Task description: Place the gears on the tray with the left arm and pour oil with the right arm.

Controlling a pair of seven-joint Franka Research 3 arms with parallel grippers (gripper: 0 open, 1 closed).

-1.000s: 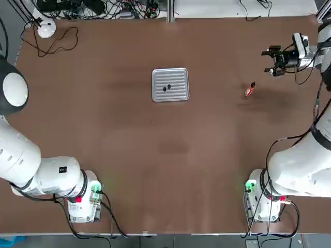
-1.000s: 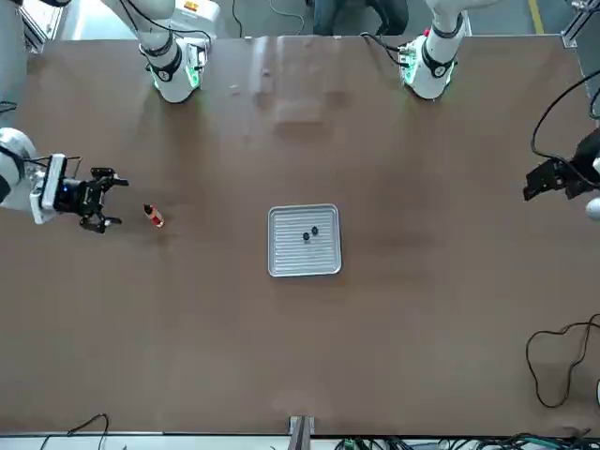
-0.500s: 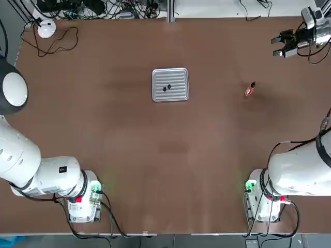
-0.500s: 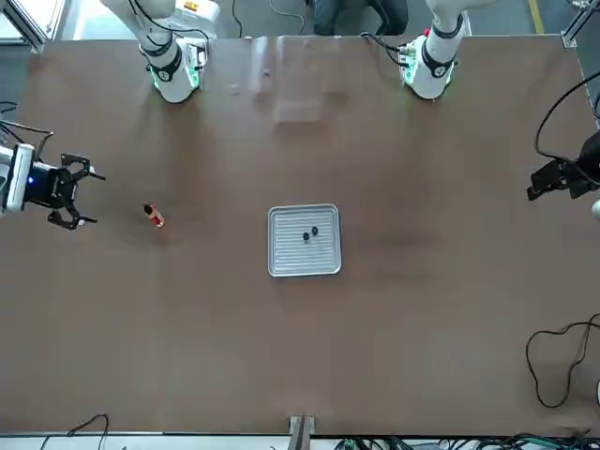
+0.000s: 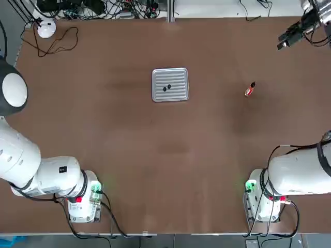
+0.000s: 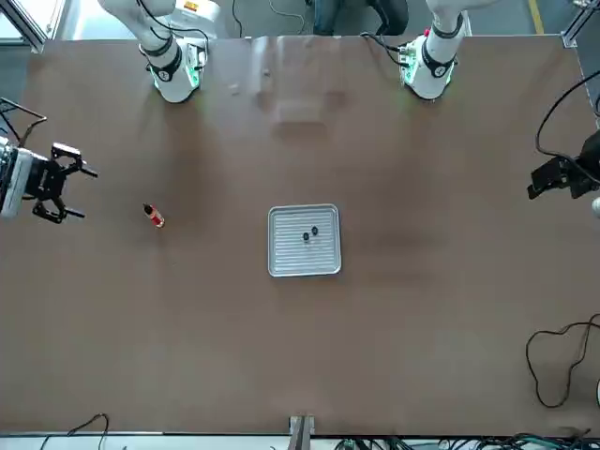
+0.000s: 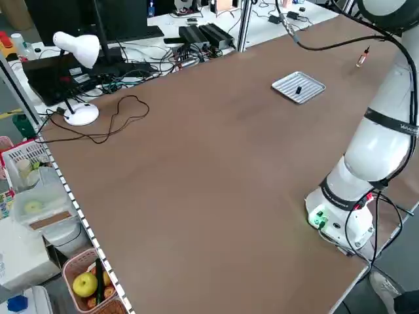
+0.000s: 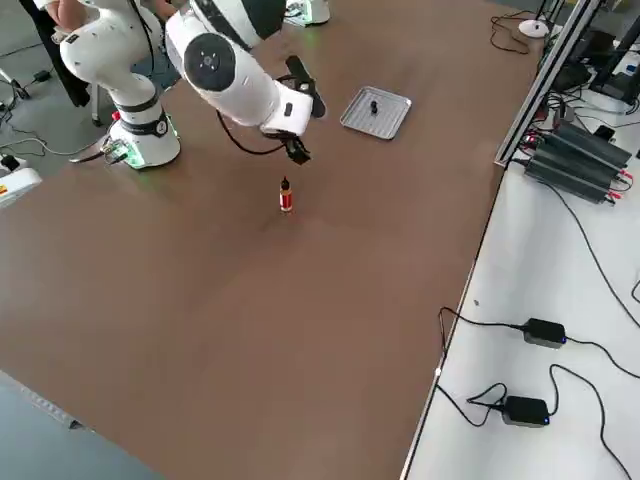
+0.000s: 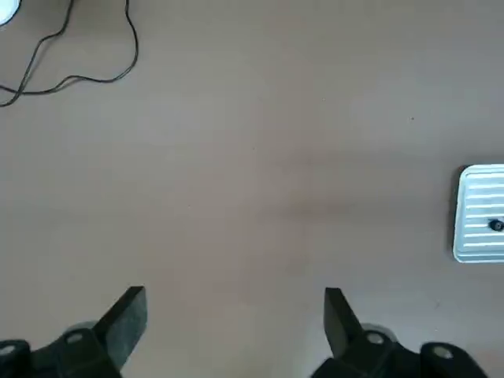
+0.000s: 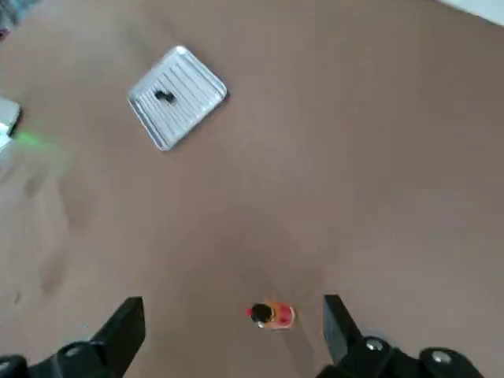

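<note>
Two gears (image 5: pixel 166 88) lie on the tray (image 5: pixel 170 95); both pincers, left (image 9: pixel 235 315) and right (image 10: pixel 235 319), spread empty.

I'm looking over a wide brown table (image 5: pixel 170 155). At its far left corner sits a white desk lamp (image 7: pixel 77 49), its black cord (image 7: pixel 108 124) looping across the tabletop. Behind the far edge, cables and black boxes (image 7: pixel 203 36) crowd a white bench. By the left side stands a pink basket (image 7: pixel 88 284) holding an apple (image 7: pixel 85 283).
</note>
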